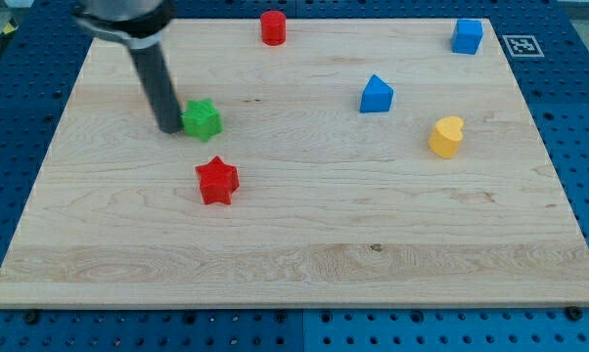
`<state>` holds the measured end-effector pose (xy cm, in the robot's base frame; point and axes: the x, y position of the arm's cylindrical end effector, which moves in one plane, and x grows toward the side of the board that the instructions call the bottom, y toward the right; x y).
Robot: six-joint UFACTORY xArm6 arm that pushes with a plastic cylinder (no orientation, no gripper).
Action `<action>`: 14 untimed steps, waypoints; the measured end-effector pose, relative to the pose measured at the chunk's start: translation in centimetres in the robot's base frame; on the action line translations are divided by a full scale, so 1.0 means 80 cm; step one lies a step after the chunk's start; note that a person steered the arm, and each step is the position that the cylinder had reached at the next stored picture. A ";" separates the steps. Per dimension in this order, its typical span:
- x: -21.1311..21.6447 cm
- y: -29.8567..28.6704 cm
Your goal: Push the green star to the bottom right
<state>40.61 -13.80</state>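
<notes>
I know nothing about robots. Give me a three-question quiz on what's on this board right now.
1. True or false: my tip is at the green star's left edge in the view.
2. Which block lies just below the green star? A) red star B) yellow block C) blue cube
3. How many blue blocks are on the wooden board?

Key: 1 true; 2 A; 3 two, the cube and the blue wedge-like block.
</notes>
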 end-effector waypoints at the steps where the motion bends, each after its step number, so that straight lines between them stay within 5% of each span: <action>1: -0.001 0.054; 5: -0.050 0.203; 6: -0.029 0.260; 13: 0.203 0.264; 14: 0.200 0.267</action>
<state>56.59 7.54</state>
